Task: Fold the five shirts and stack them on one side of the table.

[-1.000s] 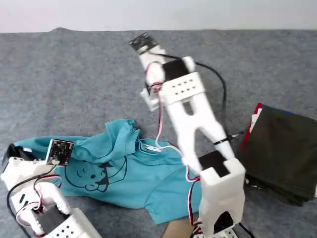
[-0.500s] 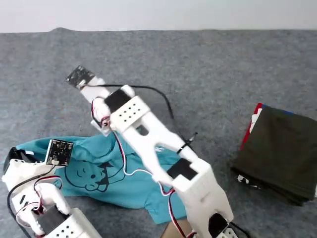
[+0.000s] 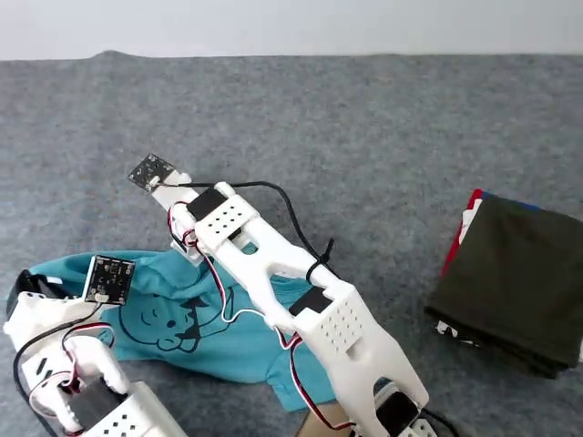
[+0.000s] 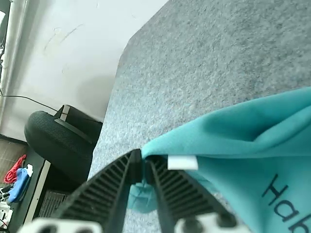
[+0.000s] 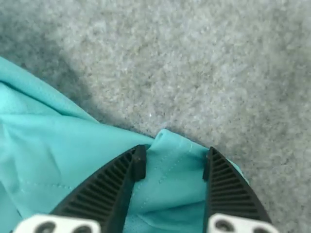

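1. We see the left gripper (image 4: 142, 159) clamped on an edge of the teal shirt (image 3: 223, 339).
2. Our right gripper (image 5: 173, 162) stands spread astride a shirt corner.
3. The folded stack (image 3: 515, 282) lies well apart on the table (image 3: 383, 127).

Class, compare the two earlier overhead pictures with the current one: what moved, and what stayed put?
The right arm swung to its left across the table, bringing the right gripper to the far edge of the teal shirt, open fingers astride a hem. Nothing was gripped or released. The left gripper stayed shut on the shirt's corner; the folded stack did not move.
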`<state>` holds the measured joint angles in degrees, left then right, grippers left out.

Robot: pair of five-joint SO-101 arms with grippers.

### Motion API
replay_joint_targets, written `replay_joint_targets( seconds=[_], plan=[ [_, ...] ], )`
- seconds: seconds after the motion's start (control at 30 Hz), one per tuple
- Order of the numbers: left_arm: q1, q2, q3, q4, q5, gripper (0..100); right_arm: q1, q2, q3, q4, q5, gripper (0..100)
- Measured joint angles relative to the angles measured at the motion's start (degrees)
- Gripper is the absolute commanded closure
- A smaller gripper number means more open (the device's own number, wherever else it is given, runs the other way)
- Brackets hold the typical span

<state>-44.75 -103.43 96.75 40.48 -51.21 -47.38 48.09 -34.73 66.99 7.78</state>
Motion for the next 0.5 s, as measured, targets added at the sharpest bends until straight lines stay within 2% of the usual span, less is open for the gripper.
replay_joint_targets(
  seconds=[0.1, 0.3, 0.5],
  plan=[
    [0.00, 0.00, 0.00, 0.00, 0.00, 99, 0.35, 0.00, -0.26, 0.18, 0.00, 99.1],
    [0.00, 0.00, 0.00, 0.00, 0.00, 99, 3.78, 0.97, -7.56, 7.38, 5.54, 98.6],
    [0.00, 0.00, 0.00, 0.00, 0.00, 99, 8.09, 0.97, -20.92, 16.18, 6.59, 98.7]
  ],
)
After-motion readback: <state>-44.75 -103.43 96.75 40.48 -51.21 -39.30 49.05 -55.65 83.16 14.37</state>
